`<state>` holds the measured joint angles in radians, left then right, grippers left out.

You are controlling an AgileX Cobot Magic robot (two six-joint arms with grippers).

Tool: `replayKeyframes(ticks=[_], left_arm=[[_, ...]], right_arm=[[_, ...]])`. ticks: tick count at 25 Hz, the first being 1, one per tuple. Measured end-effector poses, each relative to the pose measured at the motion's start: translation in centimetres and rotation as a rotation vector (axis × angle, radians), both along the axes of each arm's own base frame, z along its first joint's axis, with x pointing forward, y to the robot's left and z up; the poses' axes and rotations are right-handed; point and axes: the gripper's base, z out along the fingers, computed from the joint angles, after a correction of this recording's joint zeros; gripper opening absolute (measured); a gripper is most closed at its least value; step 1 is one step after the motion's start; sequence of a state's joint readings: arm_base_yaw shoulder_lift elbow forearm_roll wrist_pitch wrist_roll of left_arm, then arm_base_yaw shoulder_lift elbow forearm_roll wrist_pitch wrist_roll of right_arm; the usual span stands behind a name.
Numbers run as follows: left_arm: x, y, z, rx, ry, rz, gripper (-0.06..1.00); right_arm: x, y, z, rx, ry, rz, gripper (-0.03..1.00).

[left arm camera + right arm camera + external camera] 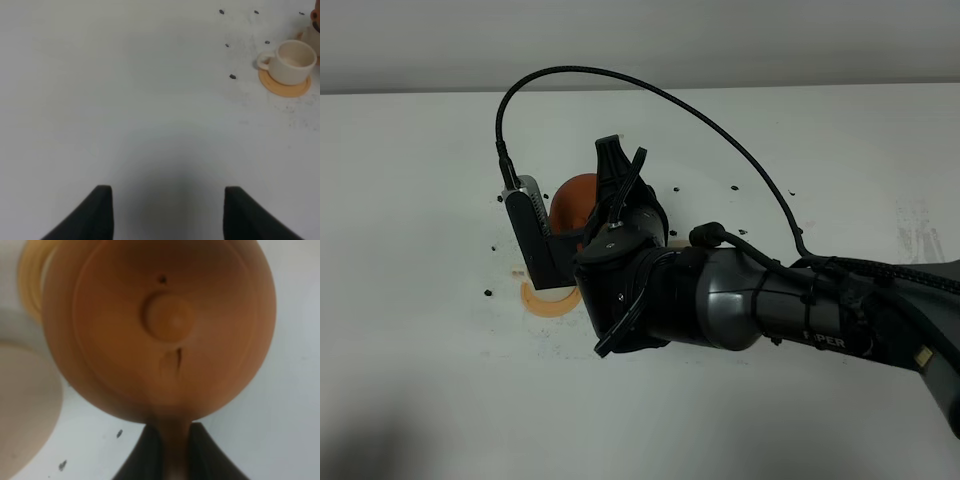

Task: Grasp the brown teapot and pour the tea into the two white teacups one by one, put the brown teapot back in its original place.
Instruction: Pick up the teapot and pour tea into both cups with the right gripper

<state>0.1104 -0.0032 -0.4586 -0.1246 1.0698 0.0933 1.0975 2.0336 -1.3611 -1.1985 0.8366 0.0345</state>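
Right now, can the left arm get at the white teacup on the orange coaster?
Probably yes: only bare table lies between the left claw and that teacup, and the claw stands open.

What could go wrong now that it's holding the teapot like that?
The right gripper pinches the brown teapot only by its thin handle, so the pot might swing or slip. Its lid sits unheld and could drop off when the pot is tilted.
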Motion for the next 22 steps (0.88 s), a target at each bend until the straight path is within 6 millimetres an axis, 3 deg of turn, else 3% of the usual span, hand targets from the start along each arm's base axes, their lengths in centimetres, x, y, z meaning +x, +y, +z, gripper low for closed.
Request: replayKeyframes(ticks=[22], left_arm=[[0.0, 0.0, 0.0, 0.0, 0.0, 0.0, 0.51]], right_arm=[[-0.38, 0.17, -0.61, -0.114, -0.076, 0.061, 0.12]])
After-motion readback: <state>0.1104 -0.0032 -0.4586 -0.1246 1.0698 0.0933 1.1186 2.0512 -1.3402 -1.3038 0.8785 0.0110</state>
